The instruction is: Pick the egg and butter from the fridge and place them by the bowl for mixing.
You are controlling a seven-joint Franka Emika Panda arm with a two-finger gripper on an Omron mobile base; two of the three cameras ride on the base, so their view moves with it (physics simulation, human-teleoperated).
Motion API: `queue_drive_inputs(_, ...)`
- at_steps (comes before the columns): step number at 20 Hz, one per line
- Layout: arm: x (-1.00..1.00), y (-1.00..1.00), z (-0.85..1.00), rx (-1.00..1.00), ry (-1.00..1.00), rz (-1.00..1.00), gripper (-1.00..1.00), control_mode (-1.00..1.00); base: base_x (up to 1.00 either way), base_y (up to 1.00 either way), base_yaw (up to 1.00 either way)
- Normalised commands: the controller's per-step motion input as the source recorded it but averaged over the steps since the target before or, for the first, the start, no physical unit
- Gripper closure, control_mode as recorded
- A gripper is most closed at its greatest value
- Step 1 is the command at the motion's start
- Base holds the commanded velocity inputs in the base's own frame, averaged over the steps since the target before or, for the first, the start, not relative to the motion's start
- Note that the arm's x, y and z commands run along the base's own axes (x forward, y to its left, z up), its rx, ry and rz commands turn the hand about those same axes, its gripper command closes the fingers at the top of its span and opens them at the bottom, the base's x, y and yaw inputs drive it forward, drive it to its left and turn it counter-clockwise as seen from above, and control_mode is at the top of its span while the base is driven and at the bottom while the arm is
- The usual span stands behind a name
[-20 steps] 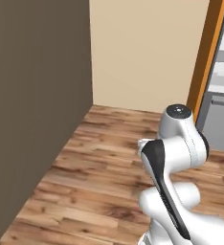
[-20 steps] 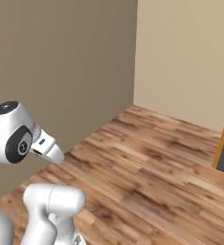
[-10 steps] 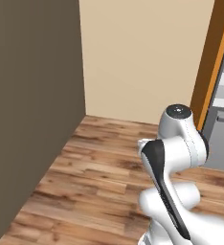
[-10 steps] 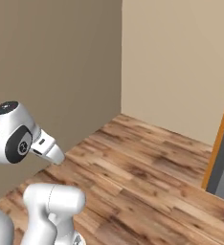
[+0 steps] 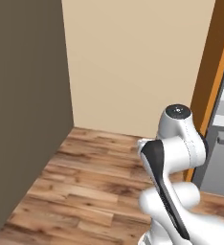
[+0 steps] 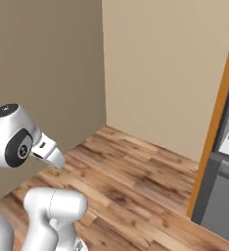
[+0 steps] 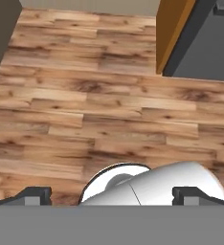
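Wood floor (image 7: 85, 95) lies below the end effector (image 7: 112, 195), fingers spread wide; fridge (image 7: 205, 43) stands far ahead-right.

Wood plank floor (image 5: 95, 177), beige wall (image 5: 133, 62), darker brown wall (image 5: 23, 105), orange, perhaps cabinet, panel (image 6: 214, 127)

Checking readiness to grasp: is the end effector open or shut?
Open: the end effector has its fingertips far apart, nothing between them.

Wood floor (image 5: 90, 186), beige wall (image 5: 133, 62), orange panel (image 6: 214, 127)
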Motion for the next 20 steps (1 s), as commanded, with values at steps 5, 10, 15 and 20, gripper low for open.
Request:
queue_drive_inputs(5,0.0,0.0,0.0,0.0,0.0,0.0,-1.0,1.0,0.95,-0.93,-0.01)
queue_drive_inputs(10,0.0,0.0,0.0,0.0,0.0,0.0,-1.0,1.0,0.38,-0.84,-0.01)
queue_drive_inputs(15,0.0,0.0,0.0,0.0,0.0,0.0,-1.0,1.0,0.11,-0.87,-0.04)
queue_drive_inputs(20,0.0,0.0,0.0,0.0,0.0,0.0,-1.0,1.0,-0.28,-0.99,0.08)
